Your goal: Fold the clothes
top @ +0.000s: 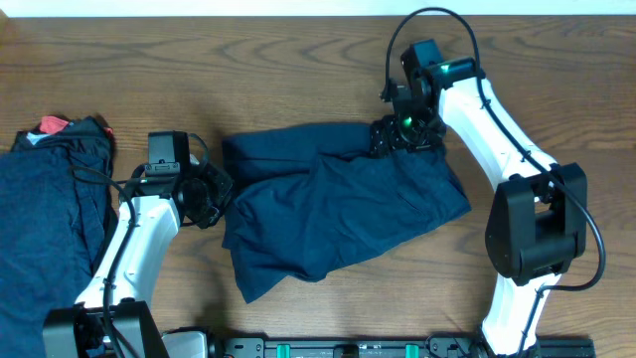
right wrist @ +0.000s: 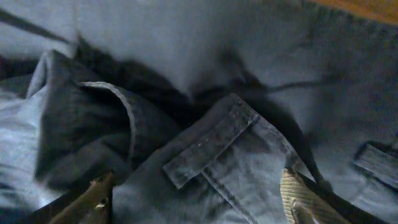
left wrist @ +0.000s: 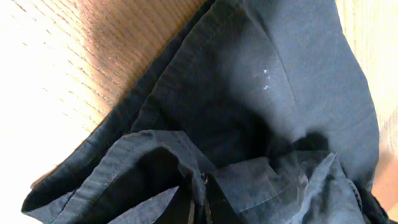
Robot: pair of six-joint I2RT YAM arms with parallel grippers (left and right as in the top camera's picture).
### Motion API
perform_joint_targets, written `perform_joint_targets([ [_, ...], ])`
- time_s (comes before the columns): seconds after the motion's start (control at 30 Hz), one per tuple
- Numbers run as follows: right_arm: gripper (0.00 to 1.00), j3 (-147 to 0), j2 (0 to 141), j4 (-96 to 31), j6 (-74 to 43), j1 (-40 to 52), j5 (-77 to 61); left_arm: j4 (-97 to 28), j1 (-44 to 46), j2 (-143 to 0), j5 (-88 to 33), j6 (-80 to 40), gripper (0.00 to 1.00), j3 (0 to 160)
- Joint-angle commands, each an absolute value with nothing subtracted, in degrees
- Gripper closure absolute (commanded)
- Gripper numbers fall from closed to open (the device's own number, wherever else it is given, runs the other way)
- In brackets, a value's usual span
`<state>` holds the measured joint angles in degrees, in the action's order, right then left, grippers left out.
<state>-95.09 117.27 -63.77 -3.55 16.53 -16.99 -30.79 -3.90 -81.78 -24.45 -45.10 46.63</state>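
Nearest you, the navy garment (top: 338, 214) lay spread and wrinkled at the centre of the table (top: 248, 60), and your left gripper (top: 214, 194) sat at its 9 o'clock edge with the jaws pinched tight on a bunched fold of the hem. Further out, at the garment's 1 o'clock corner, your right gripper (top: 397, 134) stood over the cloth with its fingers (right wrist: 305, 199) spread wide, gripping nothing. At the table's 9 o'clock edge a pile of navy clothes (top: 45, 229) lay apart from the garment, a red piece (top: 52, 124) showing at its far end.
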Motion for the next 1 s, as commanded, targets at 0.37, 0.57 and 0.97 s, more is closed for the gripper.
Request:
perform_joint_targets([
  [0.37, 0.99, -92.27, 117.27, -57.80, -6.81, 16.27, -18.17, -31.27, -3.77, -81.56, -23.35, -43.46, 0.94, 47.53],
  [0.57, 0.99, -94.28, 116.25, -58.59, -8.14, 12.84, -14.11, -32.01, -3.77, -81.54, -23.40, -42.37, 0.94, 47.53],
  [0.97, 0.98, -95.90, 107.00, -60.23, -9.63, 5.96, -11.62, -32.86, -3.03, -79.72, -23.55, -41.06, 0.94, 47.57],
])
